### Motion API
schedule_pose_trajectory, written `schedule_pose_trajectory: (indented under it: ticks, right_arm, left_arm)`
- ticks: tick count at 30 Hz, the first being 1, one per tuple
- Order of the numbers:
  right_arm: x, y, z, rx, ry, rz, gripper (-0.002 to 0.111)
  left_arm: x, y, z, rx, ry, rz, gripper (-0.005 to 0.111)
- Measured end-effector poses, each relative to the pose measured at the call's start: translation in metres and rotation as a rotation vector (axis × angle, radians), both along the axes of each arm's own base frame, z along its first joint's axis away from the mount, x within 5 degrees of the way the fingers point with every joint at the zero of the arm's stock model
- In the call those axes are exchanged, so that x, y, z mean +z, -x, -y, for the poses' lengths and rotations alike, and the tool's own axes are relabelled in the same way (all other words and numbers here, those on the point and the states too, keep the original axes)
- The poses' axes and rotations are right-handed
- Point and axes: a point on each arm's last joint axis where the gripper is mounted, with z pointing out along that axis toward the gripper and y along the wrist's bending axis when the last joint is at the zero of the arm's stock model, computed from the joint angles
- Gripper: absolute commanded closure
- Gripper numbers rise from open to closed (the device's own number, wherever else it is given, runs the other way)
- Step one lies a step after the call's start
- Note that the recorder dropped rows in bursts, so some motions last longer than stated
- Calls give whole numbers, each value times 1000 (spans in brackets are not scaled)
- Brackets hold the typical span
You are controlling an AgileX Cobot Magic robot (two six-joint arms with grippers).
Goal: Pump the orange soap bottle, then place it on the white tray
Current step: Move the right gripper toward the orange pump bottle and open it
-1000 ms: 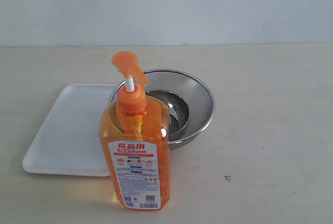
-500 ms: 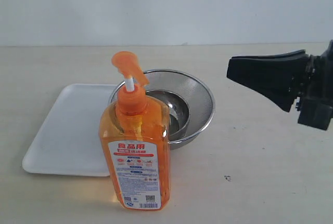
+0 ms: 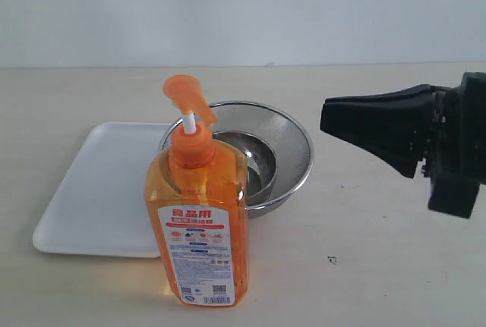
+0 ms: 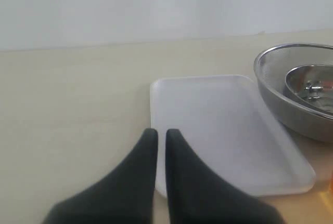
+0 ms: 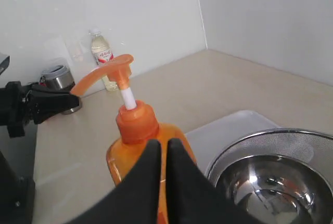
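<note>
The orange soap bottle stands upright at the table's front, its label facing the exterior view and its pump head raised on the white stem. Its base sits beside the front right corner of the white tray, which lies flat to the left. My right gripper hangs shut and empty well to the right of the bottle, above the table, pointing toward it. In the right wrist view the right gripper lines up with the bottle. My left gripper is shut and empty near the tray.
A round steel bowl sits right behind the bottle, against the tray's right edge, also in the left wrist view as the bowl. A small drink bottle and a metal can stand by the far wall.
My right gripper came in from the right edge and has moved left toward the bowl and bottle. The bottle, tray and bowl have not moved.
</note>
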Motion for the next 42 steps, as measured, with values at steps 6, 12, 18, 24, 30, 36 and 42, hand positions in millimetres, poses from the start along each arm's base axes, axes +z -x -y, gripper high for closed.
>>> schedule_pose_trajectory:
  ticks: [6,12,18,24,30,36,42]
  right_arm:
    - [-9,14,-18,83,68,165,108]
    - [-27,26,-38,75,202,275,108]
    - [-27,30,-45,79,205,295,87]
    - [-27,29,-44,58,198,287,3]
    - [-24,24,-43,8,189,333,4]
    - [-39,14,-50,27,145,275,4]
    - [-71,3,-60,87,130,279,4]
  left_arm:
    - [0,0,0,0,0,0,102]
    - [0,0,0,0,0,0,102]
    - [0,0,0,0,0,0,102]
    - [0,0,0,0,0,0,102]
    - [0,0,0,0,0,0,102]
    - [0,0,0,0,0,0,102]
    - [0,0,0,0,0,0,102]
